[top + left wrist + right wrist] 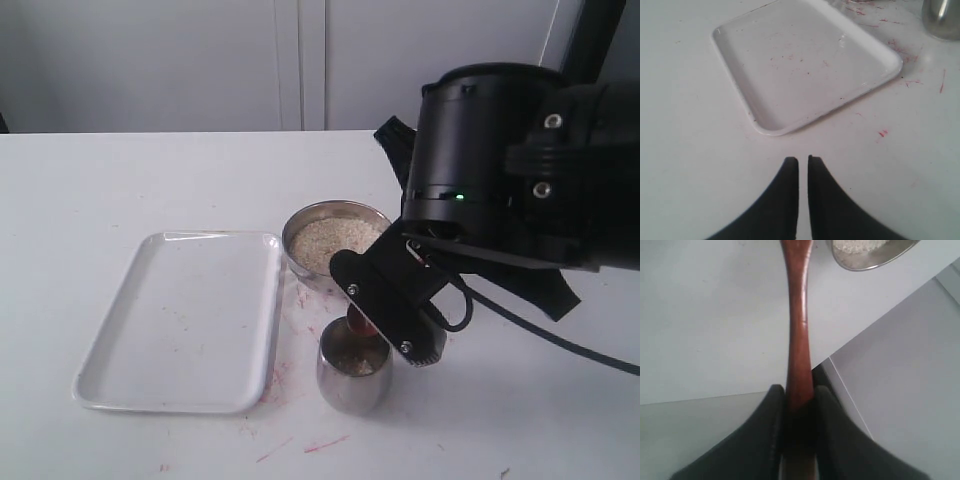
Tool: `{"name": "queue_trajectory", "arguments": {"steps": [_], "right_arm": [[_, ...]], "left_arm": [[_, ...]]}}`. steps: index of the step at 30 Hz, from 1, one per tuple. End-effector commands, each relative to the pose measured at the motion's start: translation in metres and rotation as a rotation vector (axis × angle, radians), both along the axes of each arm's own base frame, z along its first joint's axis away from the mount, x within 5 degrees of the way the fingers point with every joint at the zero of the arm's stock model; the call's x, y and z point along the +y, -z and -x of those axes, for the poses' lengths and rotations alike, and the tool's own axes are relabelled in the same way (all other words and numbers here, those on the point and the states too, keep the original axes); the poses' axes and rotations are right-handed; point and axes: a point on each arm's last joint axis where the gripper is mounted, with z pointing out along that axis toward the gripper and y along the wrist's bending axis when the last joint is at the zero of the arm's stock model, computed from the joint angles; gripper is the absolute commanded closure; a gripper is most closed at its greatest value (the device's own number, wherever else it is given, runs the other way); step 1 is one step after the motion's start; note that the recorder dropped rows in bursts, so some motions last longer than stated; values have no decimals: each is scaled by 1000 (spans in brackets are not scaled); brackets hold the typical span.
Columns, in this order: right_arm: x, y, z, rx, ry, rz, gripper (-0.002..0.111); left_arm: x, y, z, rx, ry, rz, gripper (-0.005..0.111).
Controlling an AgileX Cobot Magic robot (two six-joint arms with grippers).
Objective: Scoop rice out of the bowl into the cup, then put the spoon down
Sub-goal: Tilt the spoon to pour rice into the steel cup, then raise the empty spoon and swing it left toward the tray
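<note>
The steel bowl (318, 226) holds pale rice (330, 242) and stands mid-table; its rim and rice also show in the right wrist view, bowl (865, 260). In front of it stands the steel cup (352, 378), with some rice inside; its edge shows as cup (941, 20). My right gripper (385, 310) is shut on the handle of the dark red-brown wooden spoon (797, 325), whose scoop end (357, 322) dips over the cup's mouth. The scoop itself is mostly hidden by the gripper. My left gripper (803, 159) hovers over bare table, fingers nearly together, holding nothing.
A white rectangular tray (185, 315) lies left of the bowl and cup, seen too as tray (800, 60). Red smears mark the table (300, 445) around the cup. The bulky right arm (500, 170) hangs over the right side.
</note>
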Motion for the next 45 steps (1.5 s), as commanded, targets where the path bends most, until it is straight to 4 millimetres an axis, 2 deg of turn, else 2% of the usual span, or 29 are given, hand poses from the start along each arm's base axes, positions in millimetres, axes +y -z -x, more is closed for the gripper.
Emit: {"name": "queue_trajectory", "arguments": {"steps": [1, 9, 18, 26, 28, 33, 36, 40, 45], "right_arm": [[0, -1, 1, -12, 10, -3, 108], [-1, -2, 1, -53, 93, -87, 108], [-3, -22, 8, -180, 220, -396, 108], [-6, -48, 24, -211, 276, -748, 108], [-5, -57, 30, -207, 277, -866, 108], [-5, -92, 50, -188, 344, -1393, 108], [-2, -105, 58, -126, 374, -1601, 108], [4, -121, 62, 24, 622, -1947, 108], [8, -133, 66, 218, 916, -2184, 108]], "left_arm": [[-1, 2, 0, 8, 8, 15, 92], [-1, 2, 0, 8, 8, 15, 92], [-1, 2, 0, 8, 8, 15, 92], [-1, 2, 0, 8, 8, 15, 92], [-1, 2, 0, 8, 8, 15, 92], [-1, 2, 0, 8, 8, 15, 92], [-1, 2, 0, 8, 8, 15, 92], [-1, 2, 0, 8, 8, 15, 92], [-1, 2, 0, 8, 8, 15, 92]]}}
